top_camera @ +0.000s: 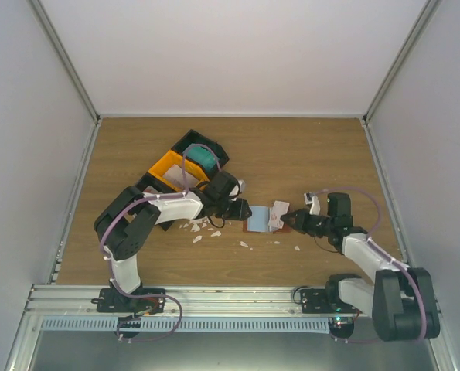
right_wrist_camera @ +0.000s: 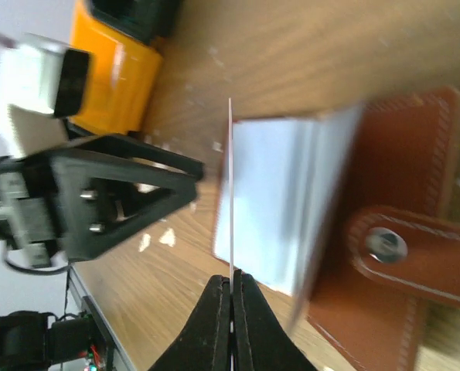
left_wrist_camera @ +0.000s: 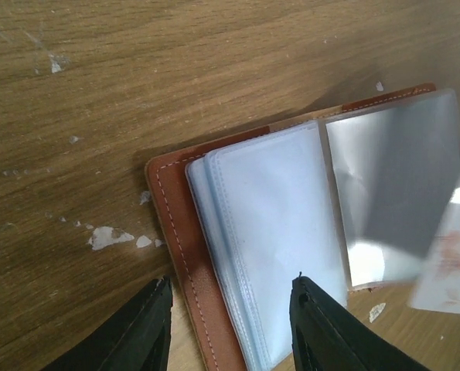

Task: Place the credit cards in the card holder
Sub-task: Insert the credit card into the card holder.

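Observation:
The brown card holder [top_camera: 257,218] lies open mid-table, its clear plastic sleeves up. In the left wrist view its leather edge [left_wrist_camera: 175,224] and sleeves [left_wrist_camera: 276,232] lie between my fingers. My left gripper [top_camera: 241,210] [left_wrist_camera: 231,282] is open and straddles the holder's left edge. My right gripper [top_camera: 290,219] [right_wrist_camera: 231,282] is shut on a white-and-red credit card [top_camera: 277,213], edge-on in the right wrist view [right_wrist_camera: 230,193], held over the holder's right half above the snap strap [right_wrist_camera: 384,244]. A teal card [top_camera: 205,158] lies in the tray.
A black-and-orange tray [top_camera: 168,166] stands behind the left gripper. White scraps [top_camera: 202,226] are scattered on the wood left of and in front of the holder. Grey walls enclose the table on three sides.

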`<state>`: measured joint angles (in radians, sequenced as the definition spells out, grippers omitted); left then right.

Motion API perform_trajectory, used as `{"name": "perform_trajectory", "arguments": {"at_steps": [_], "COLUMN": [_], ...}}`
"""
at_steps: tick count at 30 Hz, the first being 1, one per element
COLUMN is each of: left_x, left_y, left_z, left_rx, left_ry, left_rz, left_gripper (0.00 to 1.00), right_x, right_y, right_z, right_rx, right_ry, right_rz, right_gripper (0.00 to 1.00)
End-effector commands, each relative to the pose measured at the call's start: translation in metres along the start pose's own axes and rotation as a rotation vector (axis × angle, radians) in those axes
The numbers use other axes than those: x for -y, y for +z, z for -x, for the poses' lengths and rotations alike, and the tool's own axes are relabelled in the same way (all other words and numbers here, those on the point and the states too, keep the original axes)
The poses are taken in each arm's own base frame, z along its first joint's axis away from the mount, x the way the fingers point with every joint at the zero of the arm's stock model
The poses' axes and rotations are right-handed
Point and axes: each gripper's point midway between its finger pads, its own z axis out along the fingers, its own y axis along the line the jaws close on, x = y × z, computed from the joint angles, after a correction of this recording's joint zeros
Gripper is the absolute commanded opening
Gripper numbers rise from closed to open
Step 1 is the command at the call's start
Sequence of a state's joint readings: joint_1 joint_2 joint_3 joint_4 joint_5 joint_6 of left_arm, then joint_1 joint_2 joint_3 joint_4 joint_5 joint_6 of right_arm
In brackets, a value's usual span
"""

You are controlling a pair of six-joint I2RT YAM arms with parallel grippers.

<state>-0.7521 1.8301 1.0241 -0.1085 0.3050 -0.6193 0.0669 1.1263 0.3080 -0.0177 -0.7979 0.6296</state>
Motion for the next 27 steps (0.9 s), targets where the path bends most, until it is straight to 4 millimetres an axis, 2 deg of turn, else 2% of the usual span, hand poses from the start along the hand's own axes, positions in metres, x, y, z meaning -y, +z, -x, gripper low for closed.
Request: {"name": "perform_trajectory", "arguments": {"at_steps": [1,5,10,14,20,27], "left_x": [0.004,0.001,-0.01,-0.01,-0.011,-0.026], "left_y": [0.005,0.007,0.009,0.017,0.022,0.024], "left_z": [0.008,0.007,0.003,-0.003,-0.005,-0.005], "left_rx": [0.039,0.04,0.038,0.016,0.0,-0.006], "left_ry": [-0.001,-0.016,-0.083,-0.104,-0.105,-0.11], "left_rz": [-0.002,0.013,0.062,0.058,0.062,0.15], "left_gripper": [0.43,0.4,0.38,0.37,0.35,0.31], "right_x": [-0.034,-0.047,-0.044,-0.032,-0.004,0.014], "right_y": [-0.01,-0.006,0.005,0.014,0.024,0.027], "right_z": [0.014,0.013,0.012,0.008,0.001,0.007], "right_rx": [0.018,-0.018,-0.042,-0.08,-0.116,-0.119], "right_ry": [-0.108,-0.117,-0.091,-0.058,0.001,0.043], "right_rz": [0.095,0.173,0.173,0.148,0.044,-0.047], "right_gripper": [0.01,0.0,0.01,0.01,0.0,0.0]}}
